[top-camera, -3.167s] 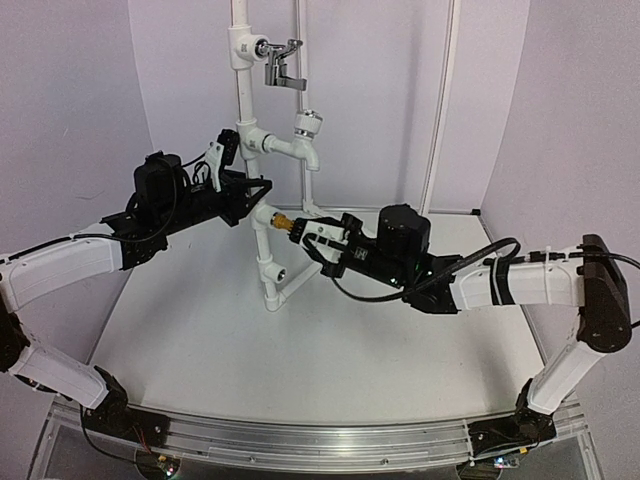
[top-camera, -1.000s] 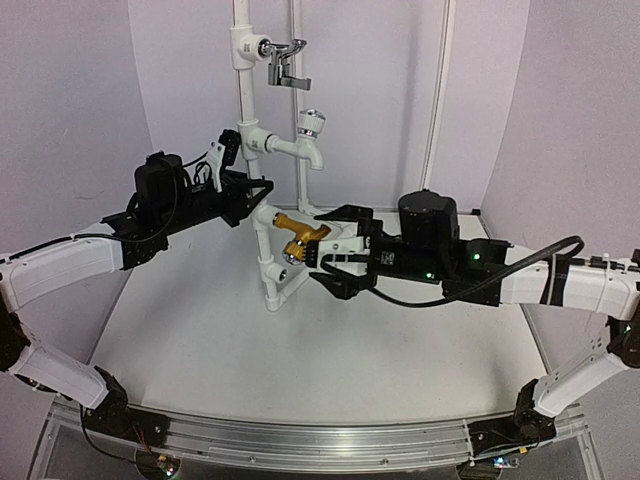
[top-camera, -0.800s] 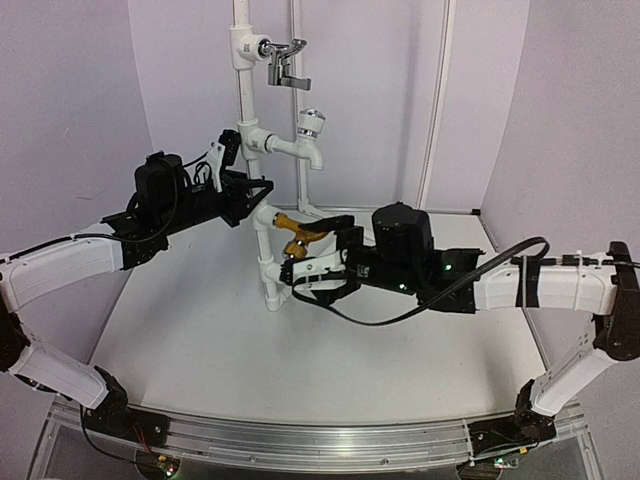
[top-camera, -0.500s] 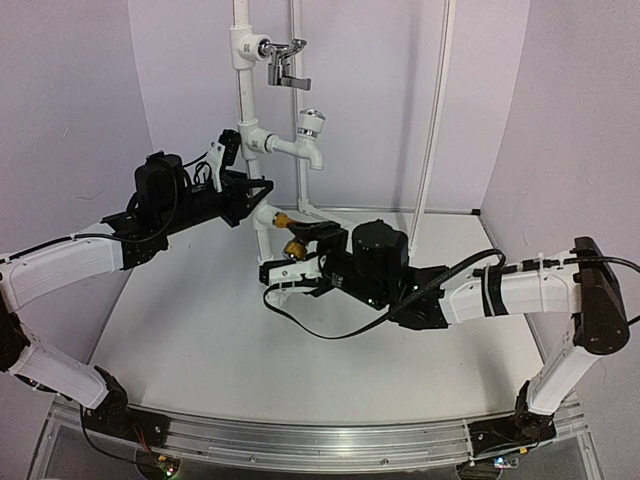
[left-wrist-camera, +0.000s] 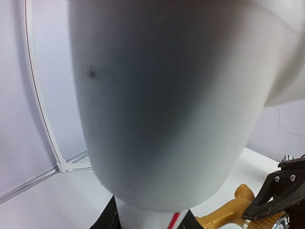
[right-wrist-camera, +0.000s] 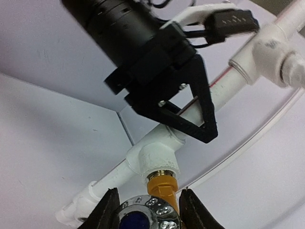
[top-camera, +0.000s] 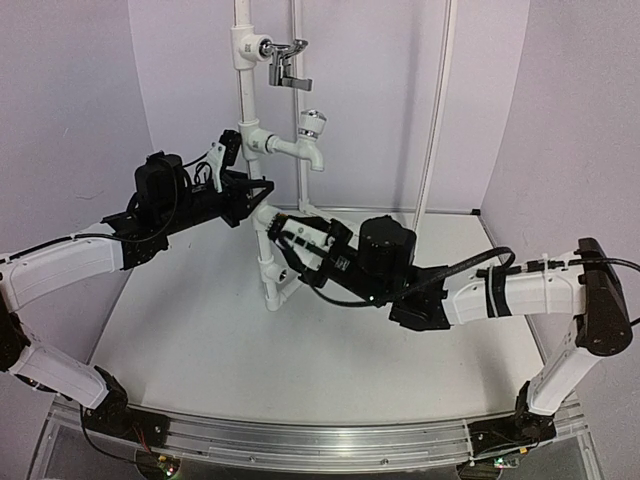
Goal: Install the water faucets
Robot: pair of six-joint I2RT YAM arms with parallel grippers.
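Rolled right claw (right-wrist-camera: pixel 148 215) over since a second ago, clamped on golden-brass tap (right-wrist-camera: pixel 162 187) by its knob, stem at white pipe (right-wrist-camera: pixel 157 157) socket. Braced that pipe with left claw (top-camera: pixel 255 190), closed around it. Risked cross-threading if turned tilted. Counted three taps: one brass, one white plastic tap (top-camera: pixel 308 148), one chrome tap (top-camera: pixel 285 68).

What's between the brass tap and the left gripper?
A white pipe fitting: brass tap enters it, left gripper clamps the pipe beyond. Right wrist view.
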